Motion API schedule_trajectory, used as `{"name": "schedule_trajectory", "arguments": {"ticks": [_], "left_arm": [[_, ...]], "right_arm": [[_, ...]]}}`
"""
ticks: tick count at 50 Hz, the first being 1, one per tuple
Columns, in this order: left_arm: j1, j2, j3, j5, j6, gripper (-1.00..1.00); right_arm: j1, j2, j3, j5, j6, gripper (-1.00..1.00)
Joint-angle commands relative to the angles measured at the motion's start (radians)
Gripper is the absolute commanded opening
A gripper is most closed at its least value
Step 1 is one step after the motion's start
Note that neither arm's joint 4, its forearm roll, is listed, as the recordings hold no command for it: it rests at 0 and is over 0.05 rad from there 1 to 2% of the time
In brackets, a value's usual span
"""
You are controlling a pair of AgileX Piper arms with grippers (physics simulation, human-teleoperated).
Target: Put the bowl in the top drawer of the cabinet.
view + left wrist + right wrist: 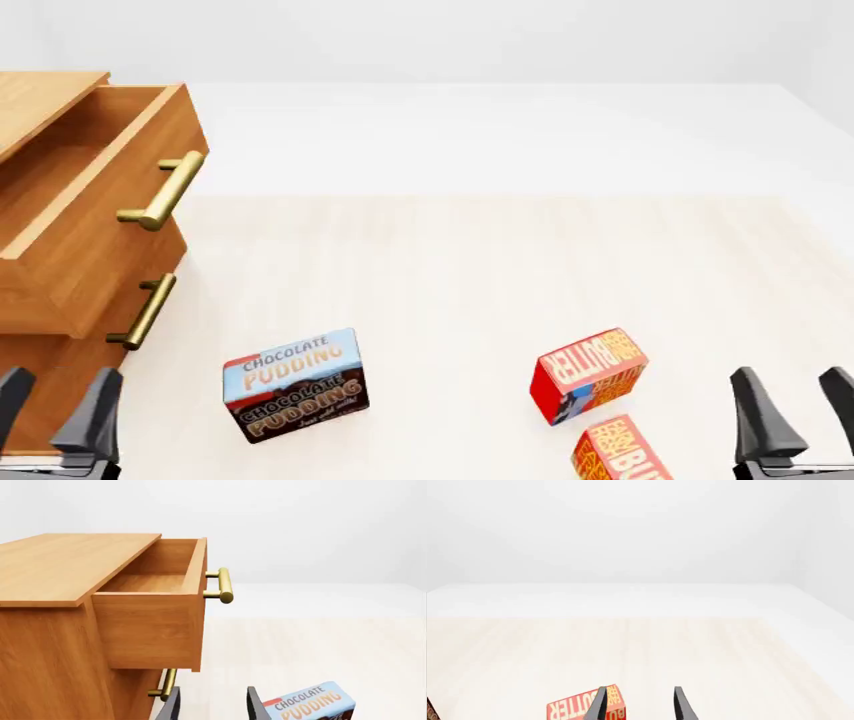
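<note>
Light wooden cabinet (40,300) at table's left — top drawer (80,215) pulled open, brass-handled.

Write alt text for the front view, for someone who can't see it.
A light brown wooden cabinet stands at the left with its top drawer pulled open. On the pale table lie a chocolate pudding box and two red butter boxes. An open left claw and open right claw flank the near edge.
</note>
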Motion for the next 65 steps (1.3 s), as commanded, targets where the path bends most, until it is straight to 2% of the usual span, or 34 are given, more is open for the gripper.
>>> {"name": "schedule_trajectory", "arguments": {"ticks": [1, 6, 10, 11, 17, 25, 28, 32, 33, 38, 39, 44, 47, 48, 54, 65], "left_arm": [[0.001, 0.005, -0.008, 0.006, 0.002, 1.0], [-0.012, 0.033, -0.03, 0.024, -0.014, 1.0], [0.005, 0.118, -0.068, 0.028, -0.083, 1.0], [-0.024, 0.144, -0.081, 0.028, -0.086, 1.0], [-0.093, 0.186, -0.142, 0.078, -0.068, 1.0], [-0.188, 0.261, -0.213, 0.136, 0.012, 1.0], [-0.274, 0.272, -0.238, 0.192, 0.032, 1.0], [-0.341, 0.315, -0.259, 0.221, 0.041, 1.0], [-0.354, 0.325, -0.265, 0.227, 0.074, 1.0], [-0.435, 0.373, -0.296, 0.26, 0.064, 1.0], [-0.454, 0.399, -0.306, 0.266, 0.045, 1.0], [-0.536, 0.497, -0.362, 0.303, 0.036, 1.0], [-0.559, 0.543, -0.377, 0.31, 0.024, 1.0], [-0.574, 0.564, -0.38, 0.31, 0.044, 1.0], [-0.662, 0.65, -0.413, 0.333, 0.051, 1.0], [-0.743, 0.783, -0.482, 0.388, 0.027, 1.0]], "right_arm": [[0.0, 0.005, -0.003, -0.001, -0.001, 1.0], [0.004, 0.004, -0.003, -0.002, -0.001, 1.0], [0.002, 0.006, -0.003, -0.001, -0.002, 1.0], [0.003, 0.005, -0.003, -0.002, -0.001, 1.0], [0.001, 0.003, -0.003, -0.002, -0.003, 1.0], [-0.001, 0.002, -0.003, -0.003, 0.002, 1.0], [0.0, 0.001, -0.003, -0.004, 0.002, 1.0], [0.001, 0.001, -0.003, -0.005, 0.003, 1.0], [0.001, 0.001, -0.003, -0.005, 0.003, 1.0], [0.002, 0.001, -0.003, -0.004, 0.003, 1.0], [0.002, 0.002, -0.003, -0.003, 0.003, 1.0], [0.0, 0.001, -0.003, -0.003, 0.004, 1.0], [-0.002, 0.001, -0.003, -0.003, 0.005, 1.0], [-0.001, 0.001, -0.003, -0.003, 0.005, 1.0], [0.0, 0.002, -0.003, -0.003, 0.006, 1.0], [-0.003, 0.001, -0.003, -0.003, 0.007, 1.0]]}}
